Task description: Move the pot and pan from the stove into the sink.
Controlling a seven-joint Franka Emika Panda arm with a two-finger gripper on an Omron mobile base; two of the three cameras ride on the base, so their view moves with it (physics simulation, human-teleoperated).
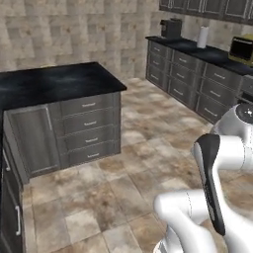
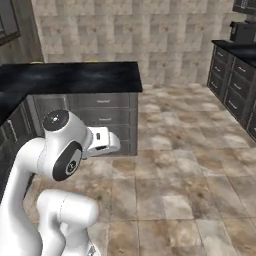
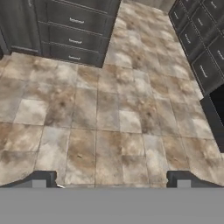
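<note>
End effector (image 3: 111, 180) spread wide, empty, above the tiled floor (image 3: 109, 113)

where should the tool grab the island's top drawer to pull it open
Take the top drawer by the thin handle centred on its front. The bar runs sideways, so come level and straight at the front, one finger above, one below. The tool is open, aimed at the floor.

Black island countertop (image 1: 54, 81), grey drawers (image 1: 89, 129), mottled beige-brown floor tiles (image 3: 109, 113), yellow toaster oven (image 1: 241, 48).
</note>
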